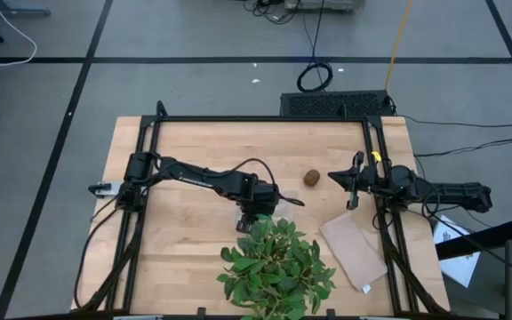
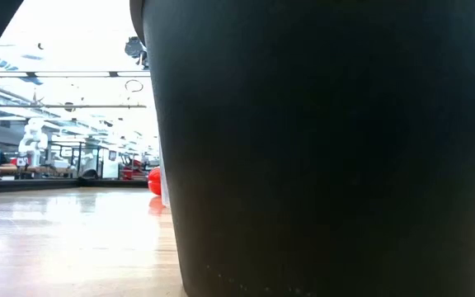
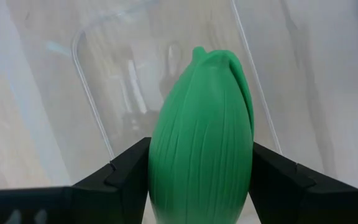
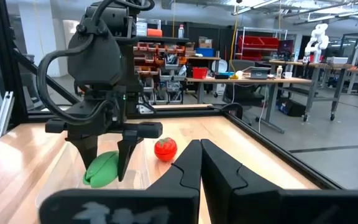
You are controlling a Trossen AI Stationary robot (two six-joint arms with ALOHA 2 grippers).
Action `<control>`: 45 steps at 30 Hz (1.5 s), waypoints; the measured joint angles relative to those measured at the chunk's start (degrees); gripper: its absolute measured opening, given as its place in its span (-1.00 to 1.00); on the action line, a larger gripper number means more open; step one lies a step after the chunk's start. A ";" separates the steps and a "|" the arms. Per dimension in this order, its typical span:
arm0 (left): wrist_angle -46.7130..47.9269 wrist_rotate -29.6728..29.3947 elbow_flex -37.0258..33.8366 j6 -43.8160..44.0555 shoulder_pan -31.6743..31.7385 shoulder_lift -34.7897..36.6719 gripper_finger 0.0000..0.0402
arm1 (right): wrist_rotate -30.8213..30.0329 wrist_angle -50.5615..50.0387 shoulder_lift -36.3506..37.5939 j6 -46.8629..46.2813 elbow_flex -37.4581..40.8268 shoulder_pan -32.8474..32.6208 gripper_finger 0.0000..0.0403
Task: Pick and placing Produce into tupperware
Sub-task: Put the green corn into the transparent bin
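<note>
My left gripper (image 1: 254, 216) is over the middle of the table, at the far edge of the leafy plant, shut on the bright green oblong piece (image 3: 201, 143). Under the piece lies the clear tupperware (image 3: 89, 93). The red tomato (image 4: 165, 149) sits on the table just beyond the left gripper (image 4: 107, 165). On bare wood between the two arms rests the brown kiwi-like ball (image 1: 312, 178). My right gripper (image 1: 353, 188) waits shut at the table's right side, touching nothing. My left gripper pinches the green piece across its wide lower half (image 3: 166, 180), one finger (image 3: 126, 177) on each side. The fingers come from above, pointing down. The piece (image 4: 101, 169) sits tilted between them, low over the tupperware; I cannot tell whether its lower end touches.
A large leafy plant (image 1: 276, 267) in a dark pot (image 2: 328, 148) stands at the near edge, blocking most of the low view. To its right a flat tan sheet (image 1: 354, 253) lies on the wood. Black frame rails (image 1: 149, 178) run along both sides of the table.
</note>
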State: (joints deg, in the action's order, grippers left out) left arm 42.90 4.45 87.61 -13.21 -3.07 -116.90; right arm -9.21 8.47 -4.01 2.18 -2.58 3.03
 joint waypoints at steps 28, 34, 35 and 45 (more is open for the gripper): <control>1.46 -0.02 0.00 -1.34 0.96 -1.33 0.11 | 0.02 0.28 -0.04 0.01 0.01 0.00 -1.00; 0.16 -0.02 0.00 -1.69 0.96 -1.33 0.11 | 0.02 0.28 -0.04 -0.01 0.00 0.00 -1.00; 0.24 -0.01 0.00 -1.75 0.96 -1.33 0.11 | 0.02 0.28 -0.04 0.01 -0.01 0.00 -1.00; 0.23 0.50 0.00 -2.60 0.96 -2.12 0.11 | 0.02 0.28 -0.04 0.00 0.00 0.00 -1.00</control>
State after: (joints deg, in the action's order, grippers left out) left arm 43.13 4.95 87.61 -15.81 -2.11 -119.02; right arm -9.19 8.75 -4.05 2.19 -2.58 3.03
